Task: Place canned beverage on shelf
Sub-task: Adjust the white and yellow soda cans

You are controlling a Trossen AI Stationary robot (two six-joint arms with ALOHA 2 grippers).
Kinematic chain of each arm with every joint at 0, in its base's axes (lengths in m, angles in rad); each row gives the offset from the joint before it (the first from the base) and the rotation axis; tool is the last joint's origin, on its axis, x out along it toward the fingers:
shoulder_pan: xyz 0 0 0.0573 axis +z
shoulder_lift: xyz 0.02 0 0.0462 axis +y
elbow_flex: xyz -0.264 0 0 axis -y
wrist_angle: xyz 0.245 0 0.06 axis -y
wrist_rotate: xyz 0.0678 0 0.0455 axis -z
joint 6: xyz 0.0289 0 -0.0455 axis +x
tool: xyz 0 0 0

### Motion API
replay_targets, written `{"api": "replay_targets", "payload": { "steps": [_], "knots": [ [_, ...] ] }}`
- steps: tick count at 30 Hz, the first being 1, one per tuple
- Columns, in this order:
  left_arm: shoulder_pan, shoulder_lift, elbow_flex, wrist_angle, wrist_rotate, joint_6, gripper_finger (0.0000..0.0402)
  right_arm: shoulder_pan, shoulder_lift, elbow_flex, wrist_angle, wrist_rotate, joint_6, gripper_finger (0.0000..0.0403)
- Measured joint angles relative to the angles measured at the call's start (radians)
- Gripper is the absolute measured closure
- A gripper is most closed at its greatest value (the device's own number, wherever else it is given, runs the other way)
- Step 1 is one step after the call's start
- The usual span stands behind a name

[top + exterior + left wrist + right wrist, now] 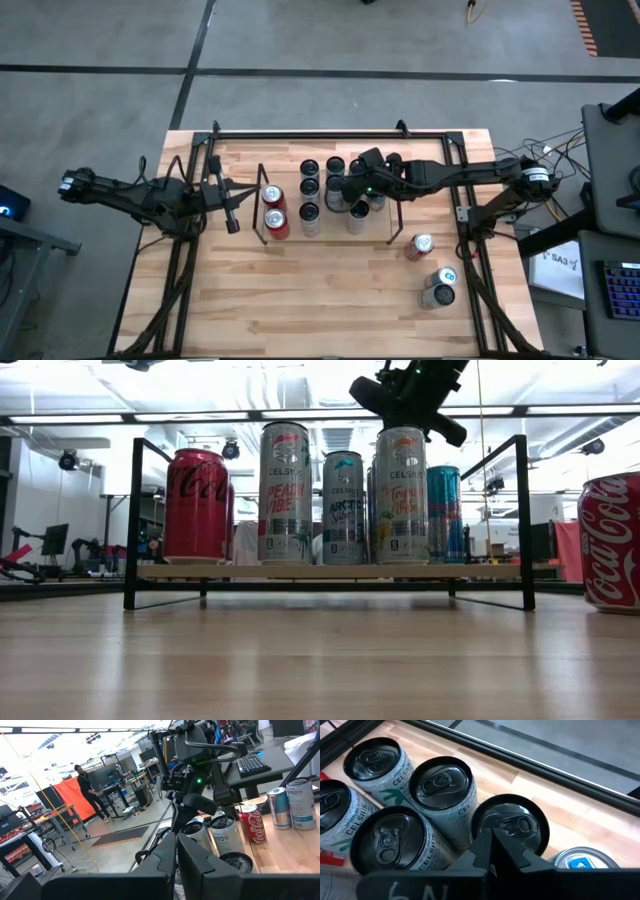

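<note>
Well under way, judging by the load on the shelf (pixel 330 571): two red cans (pixel 274 208) at the end far from the right claw (pixel 352 187), then a packed cluster of tall Celsius cans (pixel 310 187) directly beneath it, plus a blue-topped can (pixel 580 862) just beside the dark lid (pixel 510 822) under the fingertips. Hovering just above those lids with both fingers pressed together and nothing between them, so apparently between cans rather than carrying one. Not finished, though: well behind that claw, back toward its own arm's base and off the shelf, a loose red can (pixel 420 246) on the bare wood and, farther out, a pair of silver and blue cans (pixel 440 288) standing close together. Probably three more trips left, going by that count. Waiting at the opposite end of the shelf, just outside the wire end frame, the left claw (pixel 233 222), likewise shut and empty, with the red cans nearest to its tips. Room for the rest hard to judge from here
</note>
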Motion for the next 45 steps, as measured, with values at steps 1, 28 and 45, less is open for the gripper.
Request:
{"api": "replay_targets", "payload": {
  "steps": [1,28,45],
  "knots": [
    [0.000,0.000,0.000,0.000,0.000,0.000,0.0402,0.000,0.000,-0.001,0.000,0.004,0.000,0.0394],
    [0.000,0.007,0.003,-0.001,0.000,0.009,0.0402,0.040,0.000,0.028,-0.055,0.042,0.013,0.0394],
    [0.000,0.008,0.003,-0.001,0.000,0.009,0.0402,0.146,0.034,0.035,-0.065,0.073,0.088,0.0394]
  ]
}}
